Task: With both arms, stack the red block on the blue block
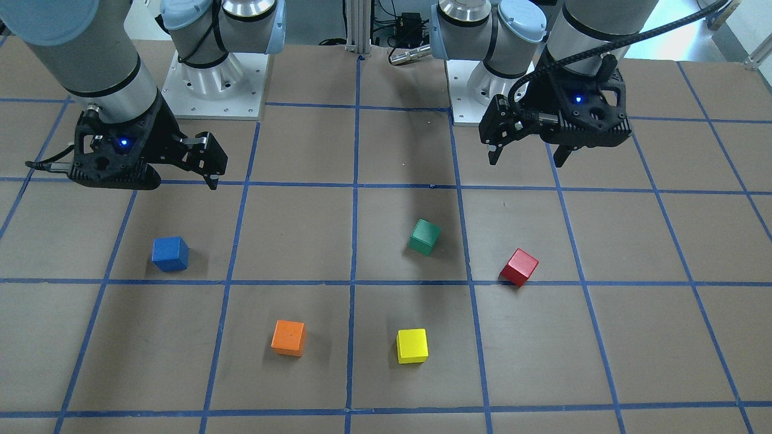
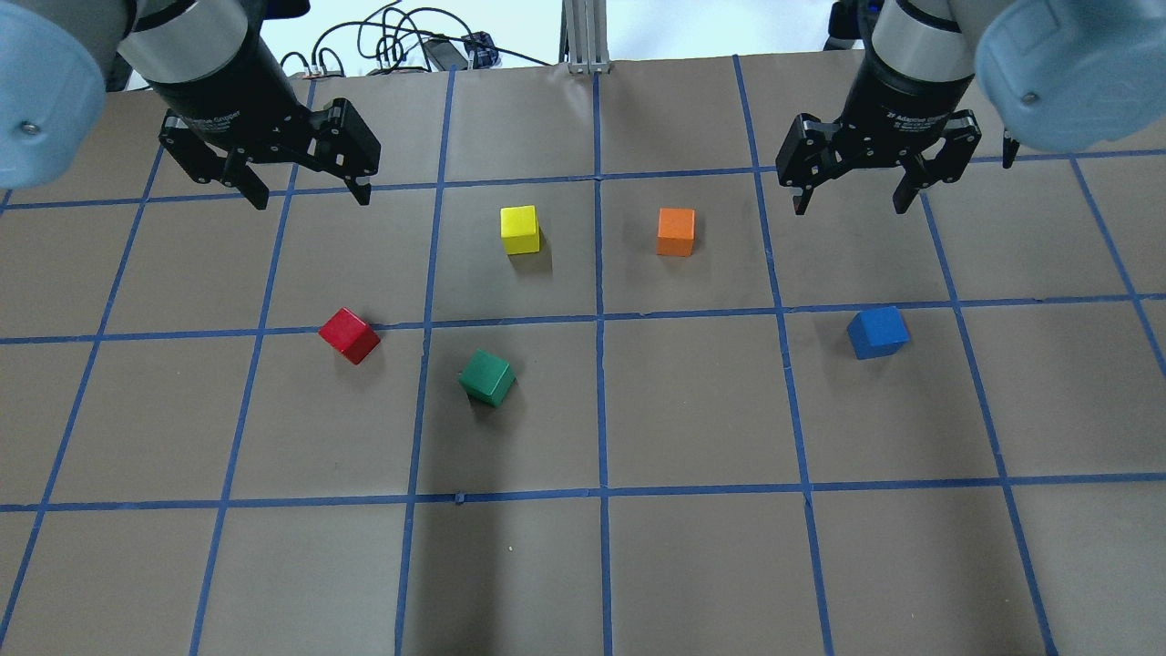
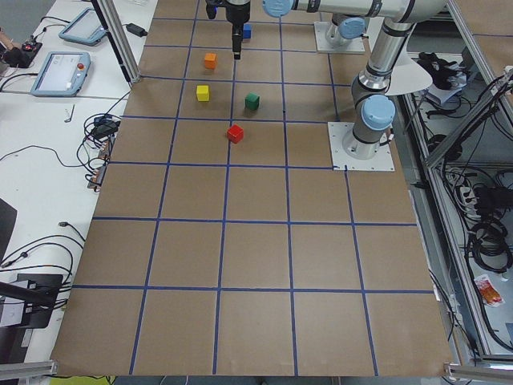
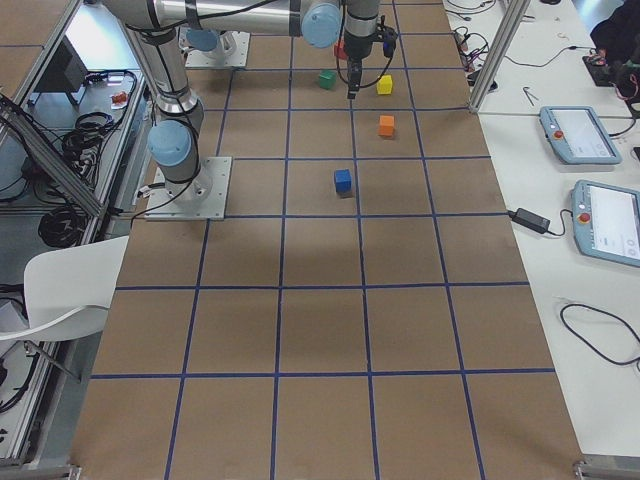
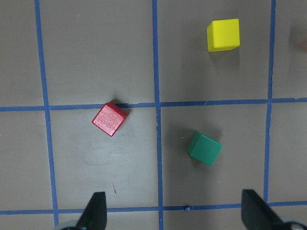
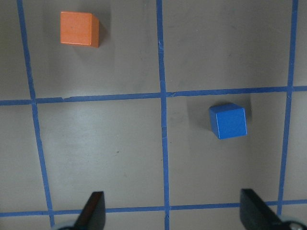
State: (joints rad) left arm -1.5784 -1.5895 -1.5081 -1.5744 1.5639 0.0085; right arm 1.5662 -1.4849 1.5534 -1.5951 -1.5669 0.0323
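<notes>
The red block [image 1: 519,267] lies on the brown table, turned at an angle, by a blue tape line; it also shows in the overhead view [image 2: 349,334] and the left wrist view [image 5: 110,119]. The blue block [image 1: 170,254] sits alone on the other side, as the overhead view [image 2: 877,332] and the right wrist view [image 6: 228,120] show. My left gripper [image 2: 311,198] is open and empty, hanging above the table beyond the red block. My right gripper [image 2: 850,208] is open and empty, hanging above the table beyond the blue block.
A green block [image 2: 486,377] lies close to the red block. A yellow block [image 2: 520,230] and an orange block [image 2: 676,231] sit between the two grippers. Blue tape lines grid the table. The arm bases [image 1: 214,90] stand at the robot's edge.
</notes>
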